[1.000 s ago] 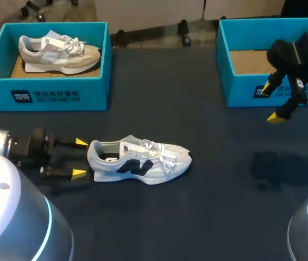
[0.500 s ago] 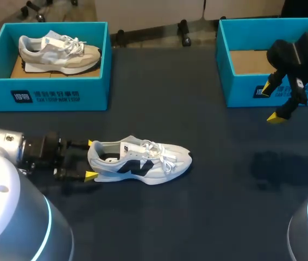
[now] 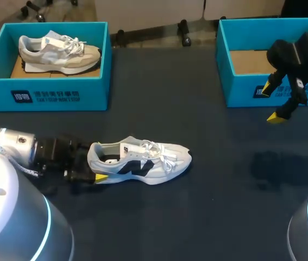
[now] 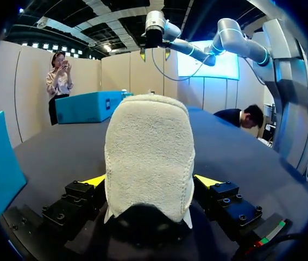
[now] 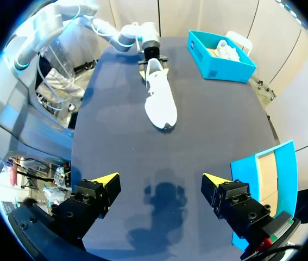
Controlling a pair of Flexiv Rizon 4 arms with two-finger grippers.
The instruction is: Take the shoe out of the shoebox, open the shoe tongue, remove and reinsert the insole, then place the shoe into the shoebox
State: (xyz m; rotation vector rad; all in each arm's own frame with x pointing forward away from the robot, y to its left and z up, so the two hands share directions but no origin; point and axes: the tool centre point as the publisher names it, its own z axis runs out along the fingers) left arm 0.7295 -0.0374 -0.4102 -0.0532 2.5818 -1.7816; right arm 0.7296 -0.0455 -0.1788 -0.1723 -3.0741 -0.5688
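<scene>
Left gripper [image 4: 150, 181] at shoe [image 3: 143, 160] heel, grip unclear, partly hidden behind heel

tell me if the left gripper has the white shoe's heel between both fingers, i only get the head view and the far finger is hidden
observer: Yes. In the left wrist view the shoe has its heel centred in the left gripper, with a yellow tip on each side.
operator: closed on it?
observer: It looks open. The fingers stand wide, flanking the heel rather than squeezing it.
operator: is the right gripper over the right shoebox?
observer: No. The right wrist view shows the right gripper open over bare table, with the shoebox off beside one finger.
</scene>
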